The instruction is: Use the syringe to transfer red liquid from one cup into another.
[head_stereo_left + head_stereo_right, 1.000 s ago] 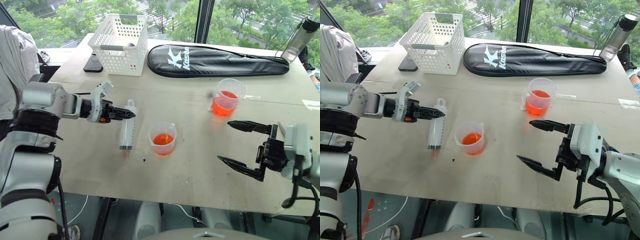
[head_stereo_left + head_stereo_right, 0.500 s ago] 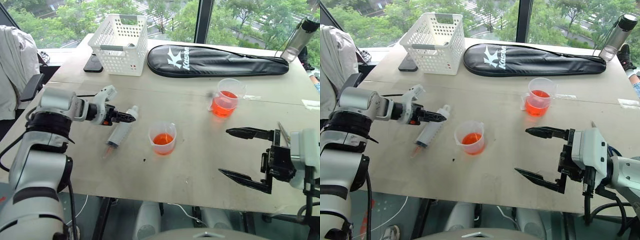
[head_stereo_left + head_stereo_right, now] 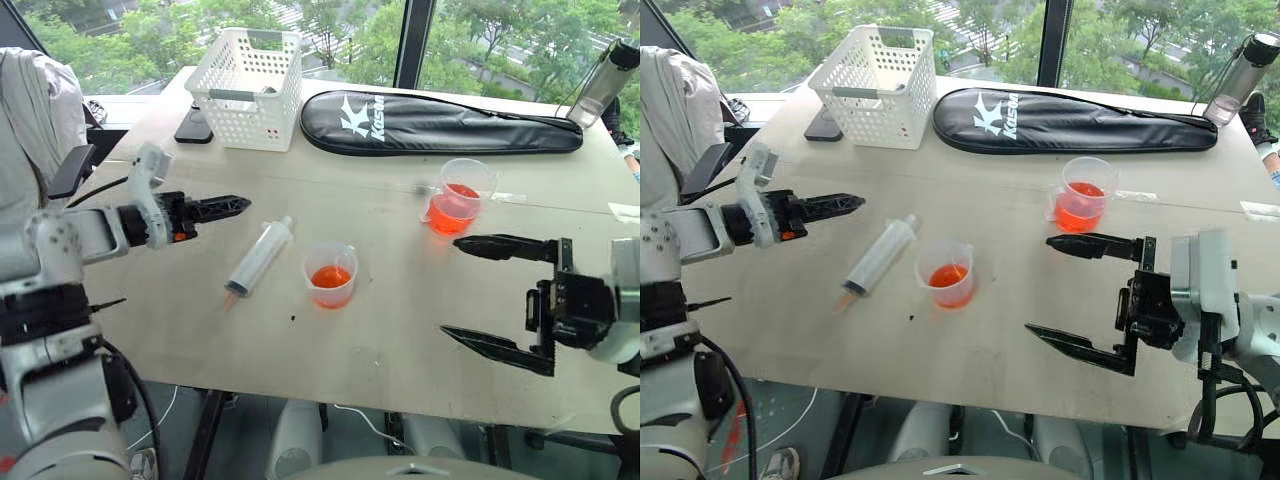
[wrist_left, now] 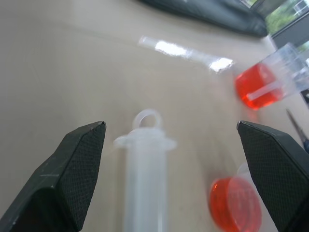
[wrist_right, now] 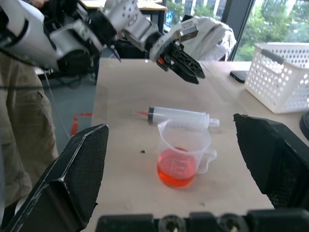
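Observation:
The syringe (image 3: 258,258) lies flat on the table, its orange-tinted nozzle toward the front edge and its plunger end toward the back. My left gripper (image 3: 240,204) hovers open just left of the plunger end, holding nothing; its wrist view shows the syringe (image 4: 145,159) between the spread fingers. The shorter cup (image 3: 330,276) with a little red liquid (image 3: 330,277) stands right of the syringe. The taller cup (image 3: 460,196) with more red liquid stands farther back right. My right gripper (image 3: 456,288) hangs wide open and empty at the right, in front of the taller cup.
A white basket (image 3: 245,85), a dark phone (image 3: 192,125) and a black racket bag (image 3: 440,120) lie along the back of the table. A bottle (image 3: 608,80) stands at the far right corner. A person's trouser leg (image 5: 19,145) shows beyond the table's left end.
My left gripper has opened, let go of the syringe and drawn back up and to the left. The syringe has tipped down and now lies flat. The right gripper rose slightly.

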Tool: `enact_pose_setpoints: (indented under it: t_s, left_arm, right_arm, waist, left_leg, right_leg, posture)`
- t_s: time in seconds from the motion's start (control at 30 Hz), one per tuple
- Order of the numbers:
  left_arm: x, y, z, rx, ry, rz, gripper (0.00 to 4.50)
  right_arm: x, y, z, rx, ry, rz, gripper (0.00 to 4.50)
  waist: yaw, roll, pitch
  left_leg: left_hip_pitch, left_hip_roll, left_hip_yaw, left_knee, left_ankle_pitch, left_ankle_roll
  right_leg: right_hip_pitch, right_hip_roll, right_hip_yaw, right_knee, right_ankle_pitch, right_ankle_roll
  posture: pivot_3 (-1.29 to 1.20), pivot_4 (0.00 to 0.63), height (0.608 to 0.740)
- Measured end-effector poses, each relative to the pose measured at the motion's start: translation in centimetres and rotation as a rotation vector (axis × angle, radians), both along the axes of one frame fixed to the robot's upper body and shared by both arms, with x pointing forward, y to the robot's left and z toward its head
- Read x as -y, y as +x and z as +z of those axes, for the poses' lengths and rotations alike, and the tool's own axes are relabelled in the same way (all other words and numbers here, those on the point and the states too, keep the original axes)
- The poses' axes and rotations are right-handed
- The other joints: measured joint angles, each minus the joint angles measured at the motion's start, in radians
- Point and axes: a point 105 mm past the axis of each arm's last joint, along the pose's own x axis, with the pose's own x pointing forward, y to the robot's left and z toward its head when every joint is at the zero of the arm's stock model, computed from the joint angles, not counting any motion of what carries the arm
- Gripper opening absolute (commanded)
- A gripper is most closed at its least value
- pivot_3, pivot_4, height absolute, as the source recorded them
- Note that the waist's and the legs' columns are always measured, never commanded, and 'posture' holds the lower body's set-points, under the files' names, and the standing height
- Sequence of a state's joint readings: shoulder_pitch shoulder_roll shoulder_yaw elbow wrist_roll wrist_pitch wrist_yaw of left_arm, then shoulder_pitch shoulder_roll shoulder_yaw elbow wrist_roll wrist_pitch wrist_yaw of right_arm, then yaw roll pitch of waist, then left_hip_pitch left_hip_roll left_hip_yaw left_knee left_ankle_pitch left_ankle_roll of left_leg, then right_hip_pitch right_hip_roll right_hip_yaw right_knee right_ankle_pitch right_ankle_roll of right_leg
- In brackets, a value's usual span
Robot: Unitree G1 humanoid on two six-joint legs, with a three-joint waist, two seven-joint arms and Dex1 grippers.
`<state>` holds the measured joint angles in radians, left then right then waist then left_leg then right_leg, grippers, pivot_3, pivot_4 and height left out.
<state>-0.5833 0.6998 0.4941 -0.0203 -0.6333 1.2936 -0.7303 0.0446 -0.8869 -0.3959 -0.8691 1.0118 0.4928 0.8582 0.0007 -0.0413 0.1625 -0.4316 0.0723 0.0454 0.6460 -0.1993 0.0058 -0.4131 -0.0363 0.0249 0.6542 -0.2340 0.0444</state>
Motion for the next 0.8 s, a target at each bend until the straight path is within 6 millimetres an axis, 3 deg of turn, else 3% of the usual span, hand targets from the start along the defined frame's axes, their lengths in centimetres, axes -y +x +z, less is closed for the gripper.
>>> enact_pose_setpoints:
  t_s: [0.1,0.23,0.33,0.5,0.63,0.67,0.8]
  left_arm:
    - [0.5,-0.5,1.2,0.182,0.021,0.027,4.43]
    - [1.7,-3.7,2.1,0.327,0.041,-0.045,4.43]
    - [2.5,-6.7,0.0,0.294,0.087,-0.123,4.43]
    - [2.8,-11.5,-4.2,0.214,0.188,-0.195,4.43]
    - [2.4,-13.8,-6.1,0.186,0.240,-0.214,4.43]
    - [2.1,-15.0,-6.9,0.218,0.303,-0.219,4.43]
    - [1.6,-15.9,-8.7,0.199,0.353,-0.220,4.43]
  right_arm:
    - [0.4,0.4,-0.4,-0.028,0.003,-0.015,4.50]
    - [2.9,1.3,-2.8,-0.118,-0.038,-0.132,4.50]
    - [6.5,1.9,-5.2,-0.190,-0.072,-0.277,4.50]
    - [11.9,0.9,-8.3,-0.265,-0.137,-0.460,4.50]
    - [13.9,0.0,-9.4,-0.308,-0.142,-0.533,4.50]
    - [15.2,-1.6,-10.2,-0.343,-0.160,-0.578,4.50]
    - [17.3,-4.5,-12.8,-0.460,-0.179,-0.673,4.50]
  waist:
    - [0.001,-0.001,0.000]
    - [0.004,-0.001,0.000]
    - [0.004,0.000,-0.001]
    - [0.005,0.001,-0.002]
    - [0.005,0.005,-0.005]
    - [0.012,0.010,-0.009]
    - [0.017,0.012,-0.012]
  left_leg:
    - [0.000,0.000,0.001,0.000,0.000,0.000]
    - [0.000,0.000,0.001,-0.001,0.000,0.000]
    - [0.001,0.000,0.002,-0.001,0.000,0.000]
    - [0.004,0.001,0.002,-0.001,0.000,0.000]
    - [0.005,0.001,0.003,-0.001,-0.003,-0.005]
    - [0.004,0.001,0.002,-0.003,-0.003,-0.005]
    - [0.002,0.000,0.003,-0.006,-0.004,-0.005]
  right_leg:
    - [0.000,0.000,0.001,0.000,0.000,0.000]
    - [0.000,0.000,0.001,-0.001,0.000,0.000]
    - [0.001,0.000,0.001,-0.002,0.000,0.000]
    - [0.001,0.000,0.002,-0.003,-0.001,0.001]
    - [0.001,-0.003,0.002,-0.003,-0.003,0.003]
    - [0.001,-0.005,0.001,-0.008,-0.003,0.004]
    - [0.000,-0.008,-0.001,-0.012,-0.003,0.004]
  posture:
    - [0.00,0.150,0.724]
    - [0.00,0.150,0.724]
    - [0.00,0.150,0.724]
    - [0.00,0.150,0.724]
    - [0.00,0.150,0.724]
    - [0.00,0.150,0.724]
    - [0.00,0.150,0.724]
